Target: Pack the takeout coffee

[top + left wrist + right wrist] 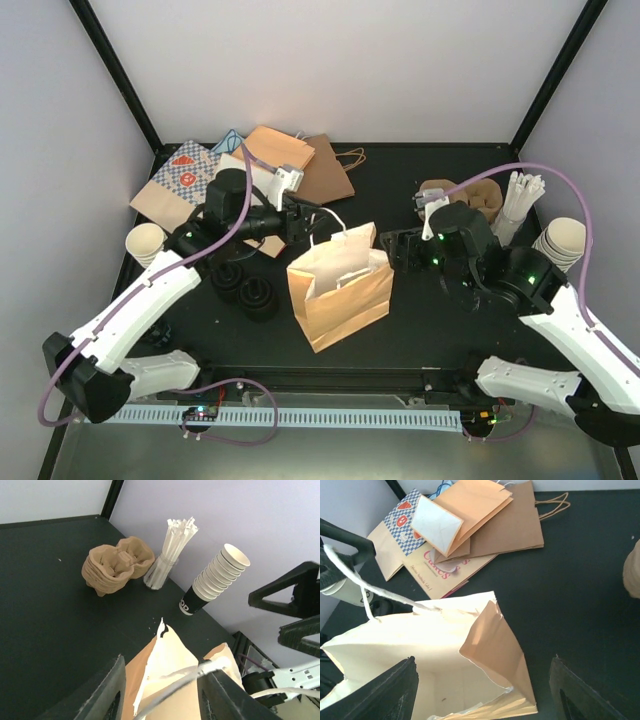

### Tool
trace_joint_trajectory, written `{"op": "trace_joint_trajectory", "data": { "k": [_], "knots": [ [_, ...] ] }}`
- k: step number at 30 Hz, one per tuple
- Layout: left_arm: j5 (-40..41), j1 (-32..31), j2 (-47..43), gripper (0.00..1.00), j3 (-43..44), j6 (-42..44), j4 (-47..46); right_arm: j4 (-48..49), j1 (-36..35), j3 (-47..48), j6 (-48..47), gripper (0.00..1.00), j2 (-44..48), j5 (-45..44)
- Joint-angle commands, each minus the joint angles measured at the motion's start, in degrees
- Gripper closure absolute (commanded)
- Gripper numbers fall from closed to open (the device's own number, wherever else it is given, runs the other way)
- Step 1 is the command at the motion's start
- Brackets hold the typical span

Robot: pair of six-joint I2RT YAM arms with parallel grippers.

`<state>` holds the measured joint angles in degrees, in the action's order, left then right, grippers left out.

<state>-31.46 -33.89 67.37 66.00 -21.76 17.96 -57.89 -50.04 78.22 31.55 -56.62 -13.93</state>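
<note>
Scanning from the left, I am seeing a stack of lidless cups (147,243) by the left wall and flat paper bags (280,150) lying at the back. The left pincer (303,222) is hovering at the left lip of the standing bag (340,290). In its wrist view its fingers (107,697) are standing apart, and the bag's white handle cord (170,686) is running loose between them, not pinched. I am reading it as partly open and holding nothing. A stack of black lids (250,290) is sitting just left of the bag.

The bag is standing upright, mouth open, between the 2 pincers. The right pincer (397,250) is sitting at the bag's right lip with its jaws wide. The bag's right wall is lying between its fingers (385,690), unclamped.

The pulp carrier stack (480,198) is resting behind and to the right of that pincer, near the back right, beside the straws (520,205) and a second cup stack (562,243). Its long axis is running roughly across the table, left to right. I am judging the right arm much the nearer, since the left would be reaching over the bag. I am not finding any lidded cup in the 3 views.
</note>
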Motion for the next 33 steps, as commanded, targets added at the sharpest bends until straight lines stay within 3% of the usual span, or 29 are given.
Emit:
{"op": "trace_joint_trajectory", "data": {
  "k": [1,15,28,33],
  "knots": [
    [1.91,-0.48,-2.69,0.55,2.57,2.02,2.01,0.9,0.21,-1.18,3.13,0.25,1.47,2.73],
    [0.85,-0.48,-9.29,0.3,2.07,4.45,11.64,-1.95,0.24,-6.72,4.69,0.23,4.67,-1.32],
    [7.3,-0.35,-15.84,0.03,0.92,9.27,23.3,-3.71,0.21,-9.64,3.13,0.22,6.42,-2.78],
    [6.67,-0.29,-15.17,0.03,0.46,9.38,23.54,-5.93,0.21,-11.6,5.23,0.22,8.7,-7.22]
  ]
}}
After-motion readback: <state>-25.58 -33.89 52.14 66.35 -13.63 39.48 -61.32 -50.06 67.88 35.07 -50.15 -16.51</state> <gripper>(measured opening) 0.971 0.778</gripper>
